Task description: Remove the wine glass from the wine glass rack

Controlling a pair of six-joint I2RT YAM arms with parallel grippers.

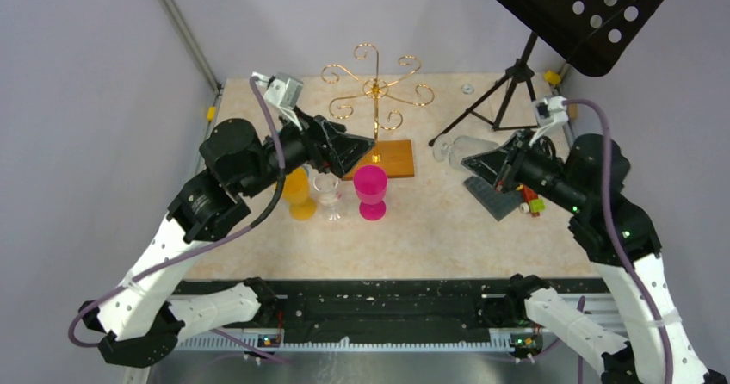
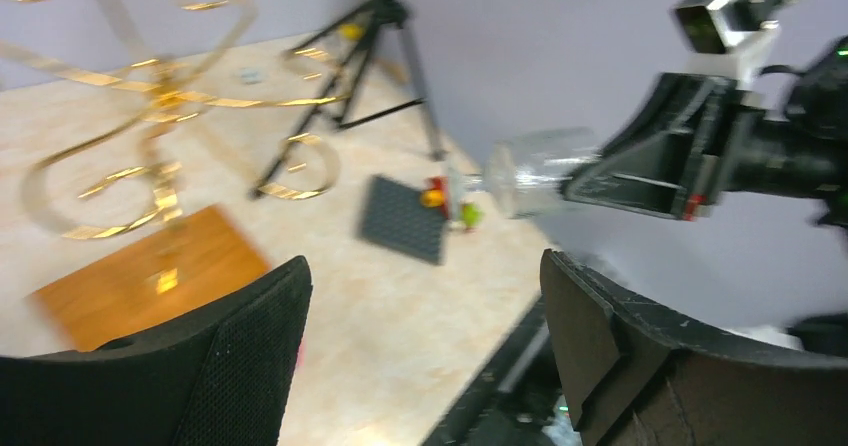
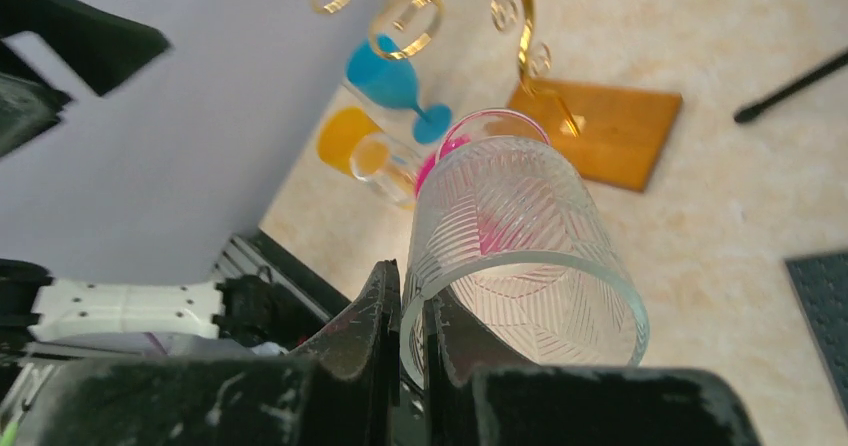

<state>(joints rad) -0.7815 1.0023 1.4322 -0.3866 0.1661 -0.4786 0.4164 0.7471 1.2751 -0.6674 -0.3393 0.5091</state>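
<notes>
Right end effector [image 3: 412, 311]: jaws clamped on the rim wall of the clear glass [image 3: 520, 226], one finger inside, one outside. The glass is held on its side in the air, well apart from the rack [image 1: 376, 83], to its right and above the table [image 1: 448, 229]. Left end effector [image 2: 422, 271]: jaws wide apart, empty, near the rack. Assessment: the glass is light, rigid, slippery and brittle. A rim pinch concentrates load; the stem would be the safer hold.

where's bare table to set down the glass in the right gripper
Bare table runs between the pink glass and the grey baseplate, to the near edge. Crowded: orange glass, small clear glass and left gripper beside the wine glass rack.
</notes>
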